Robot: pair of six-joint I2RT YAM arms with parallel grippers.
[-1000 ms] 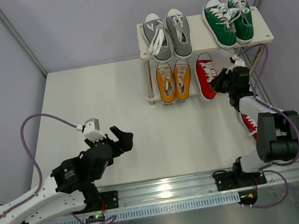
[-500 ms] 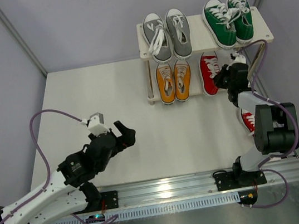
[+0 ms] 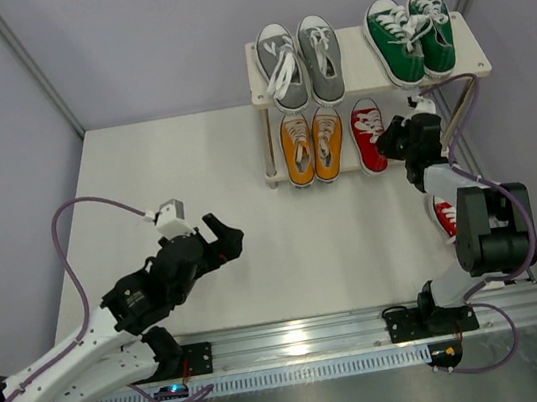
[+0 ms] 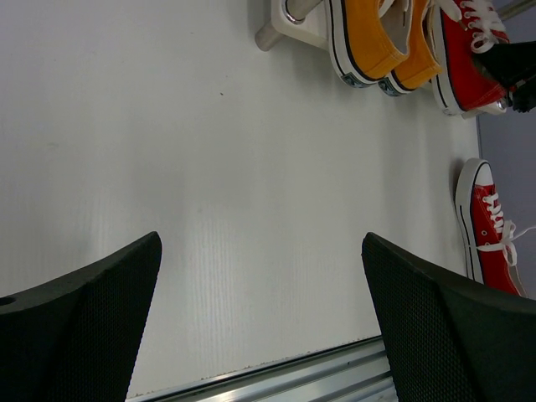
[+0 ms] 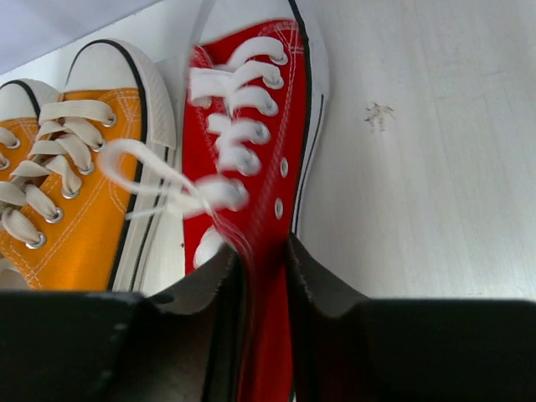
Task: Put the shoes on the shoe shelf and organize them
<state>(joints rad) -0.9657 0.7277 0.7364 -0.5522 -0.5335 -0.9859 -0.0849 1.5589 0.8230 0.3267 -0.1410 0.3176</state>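
- From above: the shoe shelf [image 3: 255, 74] stands far right on the table [image 3: 184, 173]. It holds two grey shoes [image 3: 320, 57] and two green shoes [image 3: 394, 41] on top, two orange shoes [image 3: 299, 148] and one red shoe [image 3: 370, 133] below. One loose red shoe [image 3: 445, 215] lies near right.
- Left wrist: the left gripper [image 4: 260, 318] gapes wide, empty.
- Right wrist: the right gripper [image 5: 264, 285] has its jaws narrowly astride the red shoe's rim; whether they pinch it, I cannot tell.

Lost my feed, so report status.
Left gripper open, empty. Right gripper astride red shoe at shoe shelf, grip unclear. Other red shoe on table. Nothing blocking.
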